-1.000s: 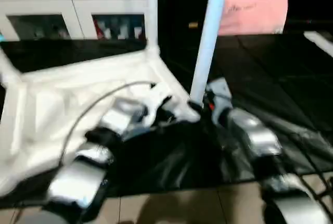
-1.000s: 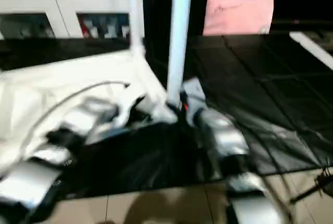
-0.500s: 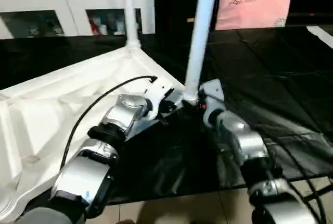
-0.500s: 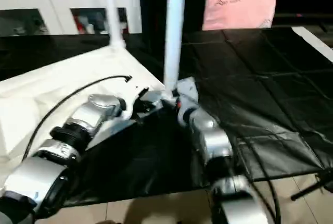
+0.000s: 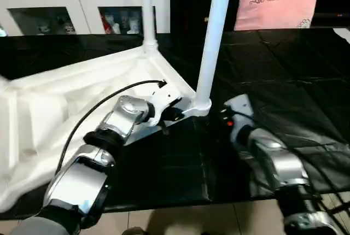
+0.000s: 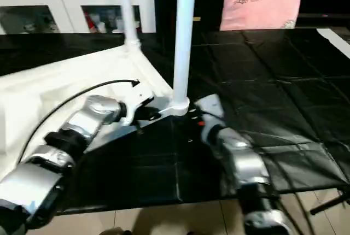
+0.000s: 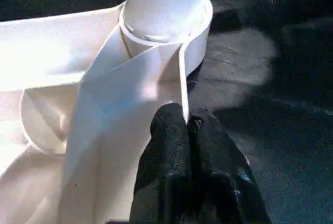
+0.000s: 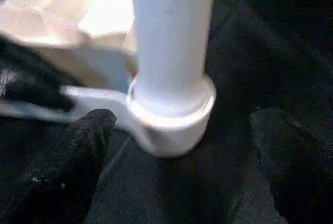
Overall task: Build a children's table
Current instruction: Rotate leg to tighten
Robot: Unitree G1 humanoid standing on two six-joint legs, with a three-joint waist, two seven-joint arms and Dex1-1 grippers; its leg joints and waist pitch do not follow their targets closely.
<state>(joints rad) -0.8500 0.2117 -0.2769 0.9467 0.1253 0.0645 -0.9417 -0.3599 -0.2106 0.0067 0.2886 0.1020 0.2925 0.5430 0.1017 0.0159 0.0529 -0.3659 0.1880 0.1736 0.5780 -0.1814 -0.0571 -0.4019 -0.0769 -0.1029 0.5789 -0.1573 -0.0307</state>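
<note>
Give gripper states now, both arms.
Left gripper: shut on the tabletop rim, by the leg socket.
Right gripper: open, fingers either side of that socket, holding nothing.

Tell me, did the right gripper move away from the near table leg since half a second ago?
Yes. The right gripper has opened and shifted slightly away: its jaws stand wide and clear of the leg seated in the corner socket, where before they sat against it.

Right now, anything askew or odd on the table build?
Nothing looks damaged or spilled. The tabletop lies underside up on the black mat, with two legs standing upright in its corner sockets. The left claw is shut on the tabletop's edge rib; the right claw is open around the near socket.
</note>
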